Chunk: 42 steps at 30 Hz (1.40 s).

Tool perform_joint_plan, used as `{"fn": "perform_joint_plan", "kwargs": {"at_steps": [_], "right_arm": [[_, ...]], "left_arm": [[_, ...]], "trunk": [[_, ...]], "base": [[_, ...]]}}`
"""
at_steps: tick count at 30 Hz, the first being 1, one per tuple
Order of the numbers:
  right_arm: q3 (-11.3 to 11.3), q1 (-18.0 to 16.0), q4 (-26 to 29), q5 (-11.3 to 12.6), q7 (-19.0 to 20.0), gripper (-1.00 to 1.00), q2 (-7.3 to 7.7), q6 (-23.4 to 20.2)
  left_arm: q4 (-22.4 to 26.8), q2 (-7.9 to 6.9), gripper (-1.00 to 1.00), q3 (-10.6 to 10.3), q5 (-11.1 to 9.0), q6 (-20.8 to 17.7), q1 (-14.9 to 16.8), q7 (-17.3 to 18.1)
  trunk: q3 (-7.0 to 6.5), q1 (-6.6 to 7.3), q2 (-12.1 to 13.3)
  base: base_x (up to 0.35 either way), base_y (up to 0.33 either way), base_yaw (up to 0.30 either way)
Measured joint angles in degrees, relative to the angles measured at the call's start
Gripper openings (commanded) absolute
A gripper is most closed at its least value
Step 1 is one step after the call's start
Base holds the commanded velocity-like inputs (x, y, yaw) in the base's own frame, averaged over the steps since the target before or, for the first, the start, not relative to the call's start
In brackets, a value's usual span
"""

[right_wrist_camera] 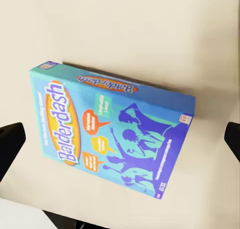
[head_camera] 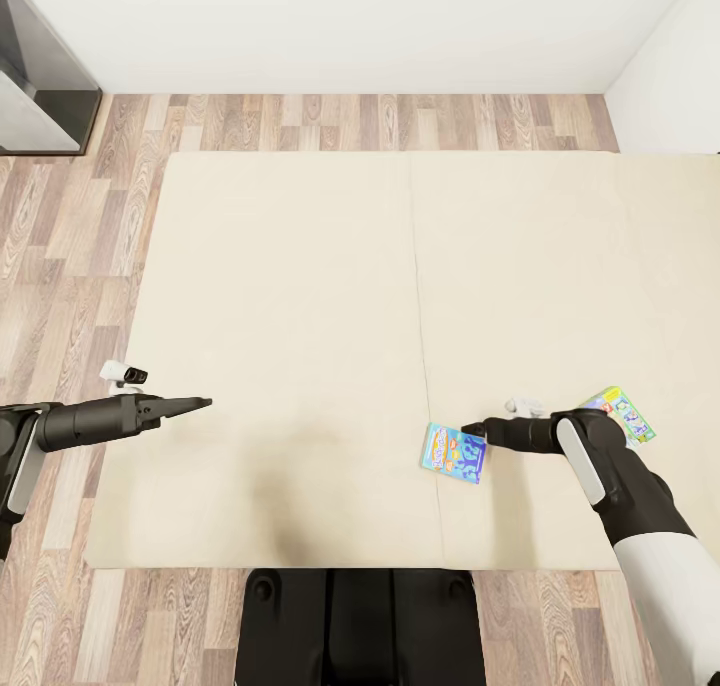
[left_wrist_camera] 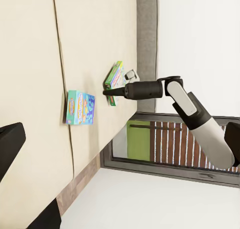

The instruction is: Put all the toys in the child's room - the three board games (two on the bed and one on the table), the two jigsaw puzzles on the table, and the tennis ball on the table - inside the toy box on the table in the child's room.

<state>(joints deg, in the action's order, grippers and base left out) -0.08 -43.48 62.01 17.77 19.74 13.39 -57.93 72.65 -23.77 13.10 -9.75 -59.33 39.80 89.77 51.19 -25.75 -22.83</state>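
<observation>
Right pincer [head_camera: 470, 430], fingers spread, hovers over the blue board game [head_camera: 455, 453] near the bed's [head_camera: 300, 296] front edge. Left pincer [head_camera: 200, 403] spread open too, well apart.

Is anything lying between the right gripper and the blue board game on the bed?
Nothing visible. The right gripper is open at the edge of the blue board game, with only bare mattress around the box.

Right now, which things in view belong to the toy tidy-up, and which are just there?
Job:
- blue board game, by the right gripper
- green board game, behind the right arm
- bed, bearing both

Just there:
- grey furniture, far left corner
- wood floor
</observation>
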Motion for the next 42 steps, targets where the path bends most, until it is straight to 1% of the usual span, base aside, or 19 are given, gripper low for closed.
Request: {"fn": "perform_joint_plan", "kwargs": {"at_steps": [5, 22, 42], "right_arm": [[-0.29, 0.0, -0.7, 0.1, -0.03, 1.0, -0.03, 0.52], [-0.5, 0.0, -0.99, 0.05, -0.06, 1.0, -0.25, 0.25], [-0.48, -0.09, -1.11, 0.02, -0.08, 1.0, -0.71, 0.1]], "left_arm": [[0.0, -0.02, 1.0, 0.01, 0.0, 0.0, 0.0, 0.0], [0.02, -0.05, 1.0, 0.01, -0.04, 0.0, 0.0, 0.0], [0.02, -0.11, 1.0, 0.01, -0.04, 0.0, 0.0, 0.0]], "trunk": [[0.0, 0.0, 0.0], [0.03, 0.0, 0.0], [0.72, 0.0, 0.0]], "base": [[0.0, 0.0, 0.0], [0.0, 0.0, 0.0], [0.0, 0.0, 0.0]]}}
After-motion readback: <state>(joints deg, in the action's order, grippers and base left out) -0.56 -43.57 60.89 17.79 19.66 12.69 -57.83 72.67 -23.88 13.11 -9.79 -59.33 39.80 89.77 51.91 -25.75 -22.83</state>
